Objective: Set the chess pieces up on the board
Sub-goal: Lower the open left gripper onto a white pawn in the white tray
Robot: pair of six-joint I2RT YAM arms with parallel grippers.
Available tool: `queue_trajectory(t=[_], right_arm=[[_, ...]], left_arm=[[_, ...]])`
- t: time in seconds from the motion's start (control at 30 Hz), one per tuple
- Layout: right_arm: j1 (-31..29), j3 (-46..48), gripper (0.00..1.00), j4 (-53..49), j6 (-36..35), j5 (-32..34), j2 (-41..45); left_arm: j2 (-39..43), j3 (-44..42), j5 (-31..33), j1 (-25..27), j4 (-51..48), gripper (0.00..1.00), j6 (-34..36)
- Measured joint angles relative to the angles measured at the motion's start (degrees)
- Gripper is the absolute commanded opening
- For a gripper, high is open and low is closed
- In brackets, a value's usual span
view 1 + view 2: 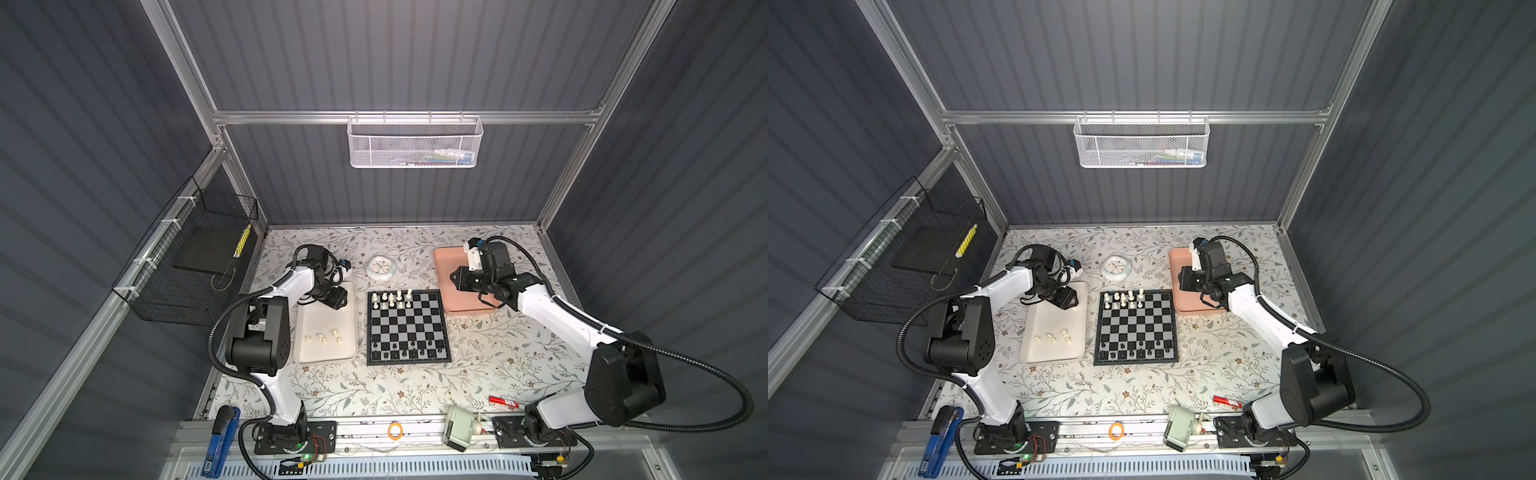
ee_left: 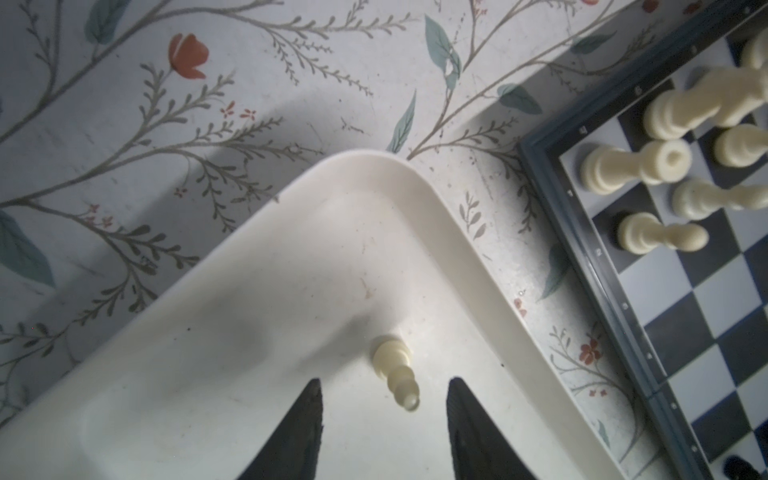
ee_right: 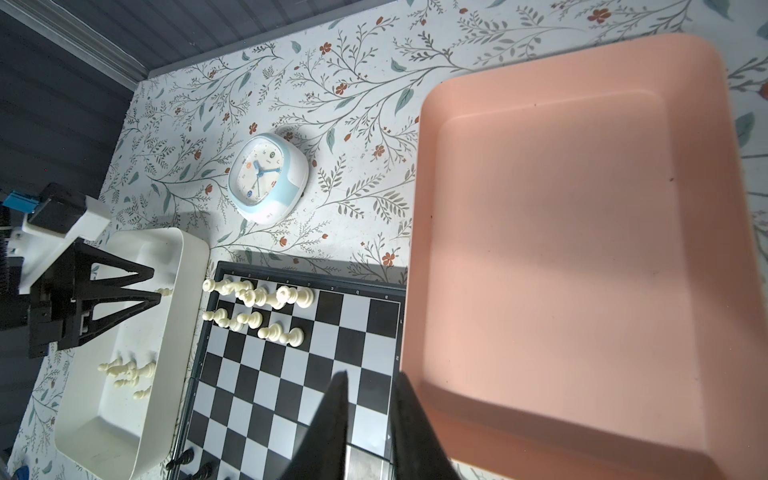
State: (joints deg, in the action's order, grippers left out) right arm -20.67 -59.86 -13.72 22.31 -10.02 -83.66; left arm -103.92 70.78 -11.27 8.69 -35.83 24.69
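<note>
From my remote station I see the floral-patterned tabletop (image 1: 415,386), with the pink rectangular plastic tray (image 3: 582,249) on the right and the white rectangular plastic tray (image 1: 309,349) on the left. Between them lies the small black-and-silver chessboard (image 1: 407,328), cream chessmen (image 1: 390,299) along its far rows and black chessmen (image 1: 409,349) along the near ones. My left gripper (image 2: 384,390) hangs over the white tray's far end, fingers spread either side of one cream pawn (image 2: 395,370), not touching it. My right gripper (image 3: 368,390) hovers by the pink tray, fingers narrowly parted, holding nothing.

Board (image 1: 407,328) mid rows free; white tray (image 1: 305,351) rim blocks left.
</note>
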Motion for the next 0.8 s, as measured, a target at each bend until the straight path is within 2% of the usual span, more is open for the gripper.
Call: queue_trajectory(t=[0.43, 0.8], right_arm=[[0.0, 0.4, 0.23, 0.0, 0.0, 0.0, 0.2], [0.0, 0.8, 0.23, 0.3, 0.0, 0.0, 0.2]], left_arm=[[-0.2, 0.0, 3.0, 1.7, 1.5, 0.40, 0.4], [-0.8, 0.0, 4.5, 2.5, 1.7, 0.39, 0.9]])
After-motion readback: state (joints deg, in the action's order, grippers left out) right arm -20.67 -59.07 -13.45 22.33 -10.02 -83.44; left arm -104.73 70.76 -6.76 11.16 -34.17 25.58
